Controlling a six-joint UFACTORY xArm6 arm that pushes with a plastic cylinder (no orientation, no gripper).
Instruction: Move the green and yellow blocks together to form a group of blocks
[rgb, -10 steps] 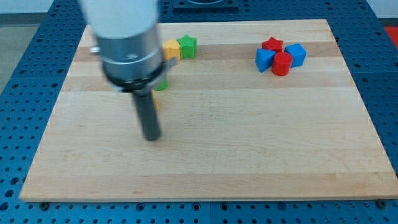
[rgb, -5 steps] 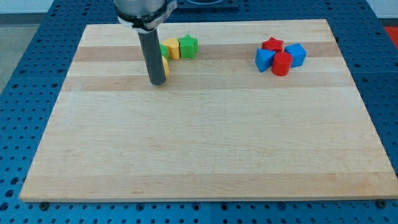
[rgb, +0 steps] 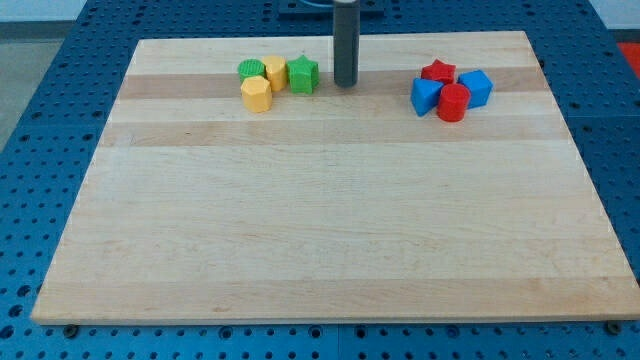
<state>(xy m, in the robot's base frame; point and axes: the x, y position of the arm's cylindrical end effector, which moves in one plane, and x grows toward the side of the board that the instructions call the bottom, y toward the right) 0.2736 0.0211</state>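
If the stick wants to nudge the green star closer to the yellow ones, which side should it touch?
No gripping here, only pushing. Touch the green star on its right side, the side facing my tip, and push toward the view's left. It already sits against a yellow block, so probably only a light nudge is needed.

We count eight blocks on the board (rgb: 320, 250). Two are green: a cylinder (rgb: 251, 70) and a star (rgb: 303, 74). Two are yellow: one (rgb: 257, 94) at the group's lower left, one (rgb: 276, 73) between the greens. Two are red: a star (rgb: 438, 71) and a cylinder (rgb: 453, 102). Two are blue: one (rgb: 426, 96) left of the red cylinder, one (rgb: 477, 87) right of it. We see one rod, with one tip (rgb: 346, 84).
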